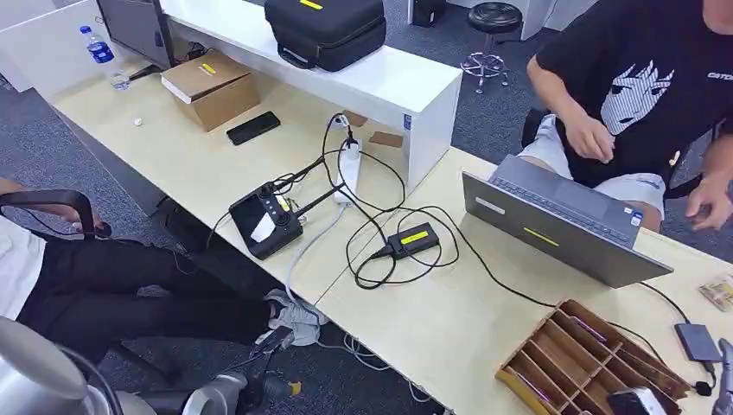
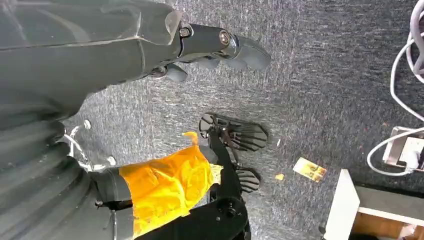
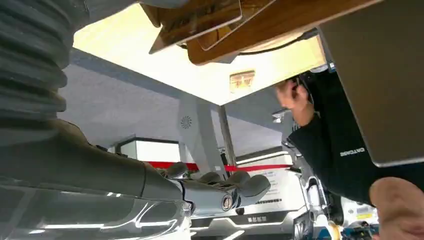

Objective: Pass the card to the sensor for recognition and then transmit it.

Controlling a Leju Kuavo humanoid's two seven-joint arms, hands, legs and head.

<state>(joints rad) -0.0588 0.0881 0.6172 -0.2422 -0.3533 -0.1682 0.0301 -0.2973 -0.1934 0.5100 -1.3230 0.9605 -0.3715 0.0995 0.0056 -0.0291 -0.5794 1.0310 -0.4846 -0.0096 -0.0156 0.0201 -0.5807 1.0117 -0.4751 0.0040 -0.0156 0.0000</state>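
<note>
Hovering empty with fingers loosely apart, the right hand [image 1: 724, 380] sits beside the wooden card rack [image 1: 588, 354] on the worktop [image 1: 432, 320]; cards stand there, the sensor [image 1: 264, 221] just right of the rack; the left hand [image 2: 220, 47] hangs empty over carpet.

On the desk [image 1: 259, 164], the sensor [image 1: 264, 223] is placed right of the laptop [image 1: 562, 220]; the wooden organiser [image 1: 588, 359] is set nearer, below the laptop, at the desk's front edge.
</note>
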